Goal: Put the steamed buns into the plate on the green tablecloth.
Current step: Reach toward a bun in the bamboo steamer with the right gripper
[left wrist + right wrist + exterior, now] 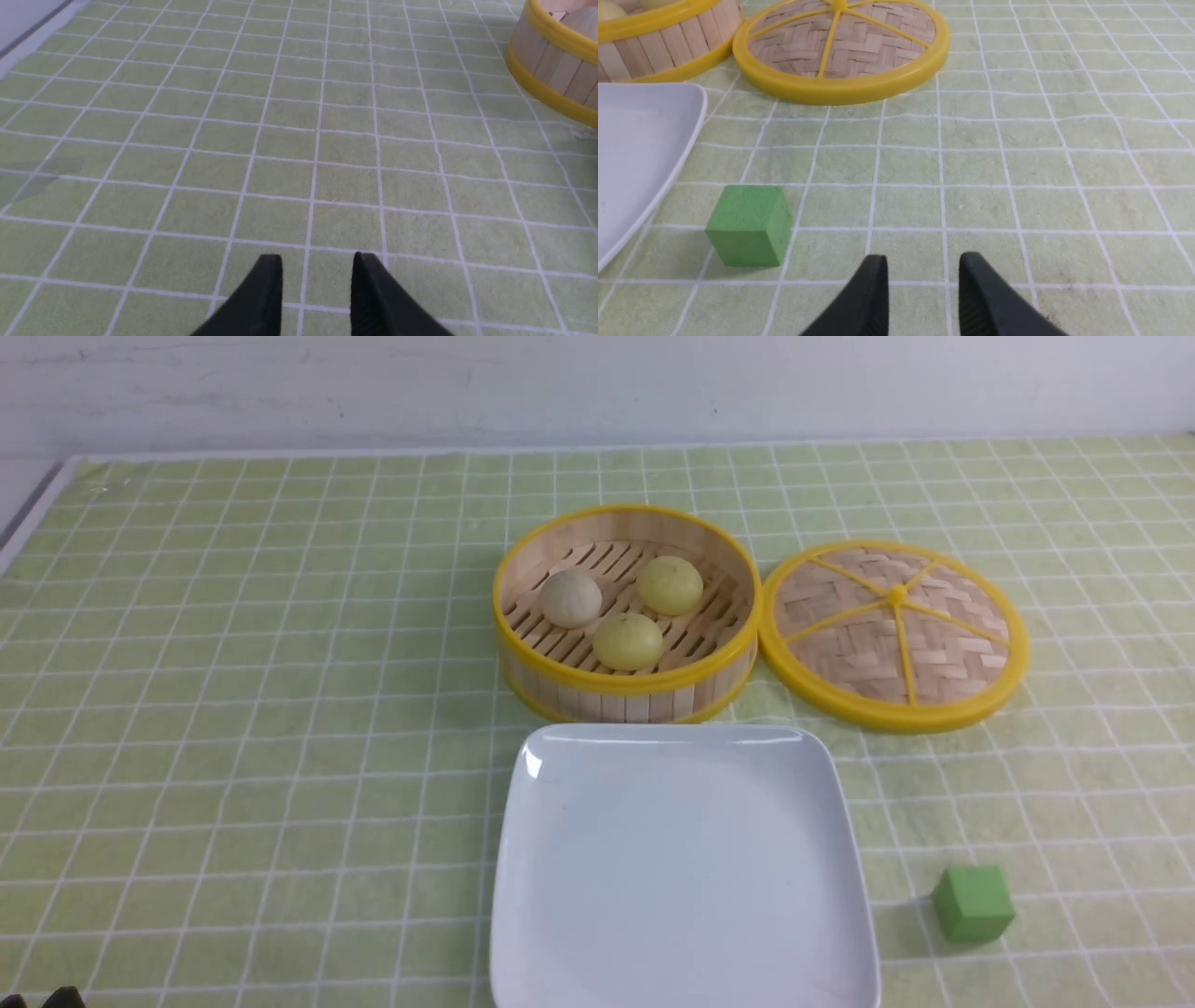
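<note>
Three steamed buns lie in the open bamboo steamer (pixel 523 658): an off-white bun (pixel 570 598) at its left, a pale yellow bun (pixel 669 584) at the back right and another pale yellow bun (pixel 628 641) at the front. The white square plate (pixel 681 859) sits empty on the green tablecloth (pixel 243 709), just in front of the steamer. My left gripper (pixel 317 261) is open and empty over bare cloth left of the steamer (pixel 556 60). My right gripper (pixel 923 261) is open and empty over cloth, right of the plate's rim (pixel 668 186).
The steamer's woven lid (pixel 894 633) lies flat to the right of the steamer; it also shows in the right wrist view (pixel 840 46). A green cube (pixel 973 903) stands right of the plate, close to my right gripper (pixel 749 224). The cloth's left edge (pixel 33 513) borders a grey table.
</note>
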{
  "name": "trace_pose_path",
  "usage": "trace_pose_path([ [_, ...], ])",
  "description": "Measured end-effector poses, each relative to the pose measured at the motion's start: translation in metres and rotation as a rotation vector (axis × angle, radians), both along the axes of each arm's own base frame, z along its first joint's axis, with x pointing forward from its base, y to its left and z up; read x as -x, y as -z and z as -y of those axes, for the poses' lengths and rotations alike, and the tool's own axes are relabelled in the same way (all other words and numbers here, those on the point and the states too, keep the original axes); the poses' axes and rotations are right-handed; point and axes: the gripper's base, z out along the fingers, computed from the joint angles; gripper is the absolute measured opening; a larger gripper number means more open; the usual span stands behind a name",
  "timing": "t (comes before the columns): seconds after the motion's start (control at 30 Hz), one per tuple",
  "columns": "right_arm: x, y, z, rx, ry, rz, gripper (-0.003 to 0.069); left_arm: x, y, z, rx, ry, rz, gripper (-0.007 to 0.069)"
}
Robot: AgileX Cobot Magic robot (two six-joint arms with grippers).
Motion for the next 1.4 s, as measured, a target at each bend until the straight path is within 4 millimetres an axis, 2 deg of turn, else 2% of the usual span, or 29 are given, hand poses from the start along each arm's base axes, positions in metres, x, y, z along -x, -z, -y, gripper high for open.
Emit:
trace_pose_path([
  [0.07,0.0,0.0,-0.001,-0.042,0.005,-0.001,0.0239,0.0,0.0,0.002,0.106,-0.013,-0.001,0.0241],
  [0.1,0.0,0.0,-0.003,-0.118,0.009,-0.003,0.0239,0.0,0.0,0.003,0.19,-0.022,-0.002,0.0241],
  [0.2,0.0,-0.001,-0.01,-0.483,0.035,-0.032,0.0239,0.0,0.0,0.011,0.641,-0.071,-0.022,0.0241],
  [0.27,0.001,-0.003,-0.015,-0.677,0.042,-0.052,0.0239,0.001,-0.001,0.015,0.869,-0.099,-0.045,0.0241],
  [0.3,0.001,-0.003,-0.015,-0.693,0.042,-0.053,0.0239,0.001,-0.001,0.015,0.89,-0.102,-0.048,0.0241],
  [0.33,0.001,-0.005,-0.017,-0.78,0.043,-0.057,0.0239,0.001,-0.001,0.017,1.012,-0.119,-0.065,0.0241],
  [0.4,0.0,-0.007,-0.017,-0.84,0.045,-0.039,0.0239,0.001,-0.002,0.018,1.097,-0.136,-0.071,0.0241],
  [0.53,-0.001,-0.012,-0.016,-0.897,0.055,0.01,0.0239,0.0,-0.004,0.017,1.16,-0.145,-0.046,0.0241],
  [0.63,-0.001,-0.016,-0.016,-0.887,0.042,0.027,0.0236,-0.001,-0.009,0.017,1.167,-0.133,-0.006,0.0224],
  [0.7,0.001,-0.029,-0.016,-0.849,0.015,0.07,0.0217,0.001,-0.021,0.018,1.154,-0.095,-0.002,0.0195],
  [0.77,0.003,-0.053,-0.015,-0.752,-0.018,0.131,0.0166,0.009,-0.055,0.02,1.071,-0.001,0.051,0.0132],
  [0.8,0.003,-0.075,-0.015,-0.664,-0.035,0.151,0.0113,0.015,-0.08,0.021,0.987,0.056,0.088,0.0081],
  [0.83,0.002,-0.082,-0.015,-0.6,-0.041,0.138,0.0072,0.018,-0.091,0.022,0.94,0.078,0.093,0.0058],
  [0.87,-0.003,-0.097,-0.015,-0.523,-0.045,0.091,0.0019,0.021,-0.108,0.023,0.837,0.1,0.053,0.0025],
  [0.9,-0.008,-0.105,-0.015,-0.464,-0.039,0.05,0.0002,0.02,-0.115,0.024,0.794,0.104,0.017,0.0015],
  [0.93,-0.017,-0.112,-0.014,-0.391,-0.026,-0.072,-0.001,0.015,-0.123,0.025,0.694,0.095,-0.106,0.0002],
  [1.0,-0.035,-0.117,-0.012,-0.303,0.008,-0.263,-0.001,0.005,-0.124,0.027,0.606,0.073,-0.29,0.0002],
  [1.07,-0.055,-0.112,-0.011,-0.226,0.027,-0.508,-0.0009,-0.011,-0.118,0.028,0.497,0.047,-0.52,0.0002],
  [1.13,-0.075,-0.106,-0.014,-0.191,-0.013,-0.669,-0.0008,-0.024,-0.112,0.029,0.429,0.051,-0.666,0.0002],
  [1.17,-0.075,-0.106,-0.015,-0.188,-0.022,-0.673,-0.0008,-0.025,-0.112,0.029,0.417,0.057,-0.676,0.0002],
  [1.23,-0.1,-0.1,-0.026,-0.2,-0.154,-0.77,-0.0001,-0.04,-0.106,0.03,0.369,0.075,-0.763,0.0002],
  [1.3,-0.123,-0.1,-0.037,-0.226,-0.299,-0.783,0.0013,-0.054,-0.099,0.032,0.341,0.092,-0.812,0.0002],
  [1.33,-0.125,-0.101,-0.039,-0.243,-0.311,-0.781,0.0017,-0.055,-0.098,0.032,0.339,0.091,-0.82,0.0002],
  [1.4,-0.151,-0.104,-0.047,-0.278,-0.404,-0.77,0.0046,-0.065,-0.094,0.033,0.332,0.099,-0.83,0.0003],
])
